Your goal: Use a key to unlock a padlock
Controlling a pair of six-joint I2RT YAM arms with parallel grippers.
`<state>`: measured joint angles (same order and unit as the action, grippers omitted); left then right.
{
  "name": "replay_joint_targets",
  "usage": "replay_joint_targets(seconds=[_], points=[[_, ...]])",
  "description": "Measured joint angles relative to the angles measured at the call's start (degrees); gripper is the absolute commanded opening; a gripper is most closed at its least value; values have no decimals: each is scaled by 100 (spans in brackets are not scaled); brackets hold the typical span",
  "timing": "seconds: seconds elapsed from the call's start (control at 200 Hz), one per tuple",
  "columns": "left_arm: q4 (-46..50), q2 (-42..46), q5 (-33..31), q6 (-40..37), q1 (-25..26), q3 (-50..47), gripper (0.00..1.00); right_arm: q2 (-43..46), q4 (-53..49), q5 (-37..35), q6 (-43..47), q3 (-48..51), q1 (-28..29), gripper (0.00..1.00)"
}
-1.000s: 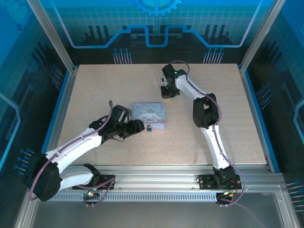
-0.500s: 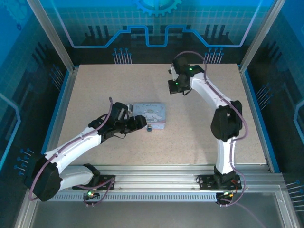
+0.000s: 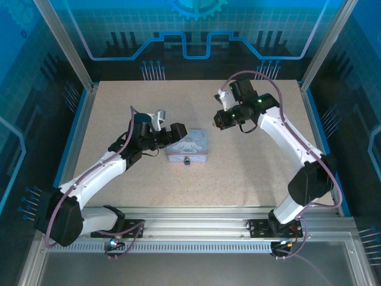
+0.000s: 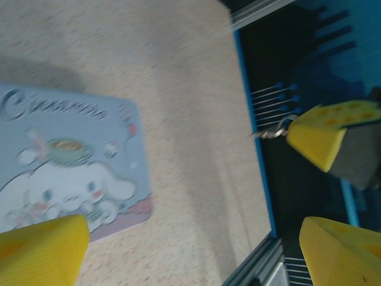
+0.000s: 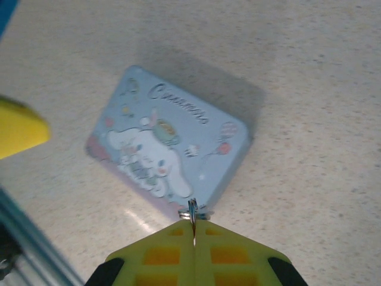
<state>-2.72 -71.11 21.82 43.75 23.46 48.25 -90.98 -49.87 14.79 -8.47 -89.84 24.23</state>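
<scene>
**Reference object.** A pale blue rectangular metal tin (image 3: pixel 188 146) with a cartoon-printed lid lies flat on the speckled beige counter (image 3: pixel 119 107). All positions below are given relative to this tin.

**Task items.**
- The small dark padlock (image 3: pixel 187 159) hangs from the clasp at the middle of the tin's near edge.
- The small silver metal key on a ring (image 5: pixel 193 210) is held by the right hand. In the right wrist view, the ring protrudes from the fingertips and overlaps the tin's (image 5: pixel 169 143) edge. In the left wrist view, the key (image 4: pixel 271 132) projects from the yellow pad, well to the right of the tin (image 4: pixel 65 161).

**Left hand** (image 3: pixel 168 125). Positioned at the tin's far left corner. The fingers are spread wide with nothing between them. In the left wrist view (image 4: pixel 193 233), one yellow pad (image 4: pixel 41 253) overlaps the tin's corner and the other is off to the tin's side.

**Right hand** (image 3: pixel 221 121). Positioned beyond the tin's far right corner, apart from it. In the right wrist view (image 5: pixel 193 229), the yellow fingers are pressed together and clamp the key. The right hand (image 4: pixel 318 136) also appears in the left wrist view.
</scene>
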Motion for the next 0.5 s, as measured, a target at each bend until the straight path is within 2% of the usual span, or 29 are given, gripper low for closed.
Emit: replay_joint_targets(seconds=[0.25, 0.5], points=[[-1196, -304, 713, -15, -11, 42, 93, 658, 188, 1123, -7, 544, 81, 0], [-2568, -678, 1436, 385, 17, 35, 84, 988, 407, 1919, -118, 780, 96, 0]])
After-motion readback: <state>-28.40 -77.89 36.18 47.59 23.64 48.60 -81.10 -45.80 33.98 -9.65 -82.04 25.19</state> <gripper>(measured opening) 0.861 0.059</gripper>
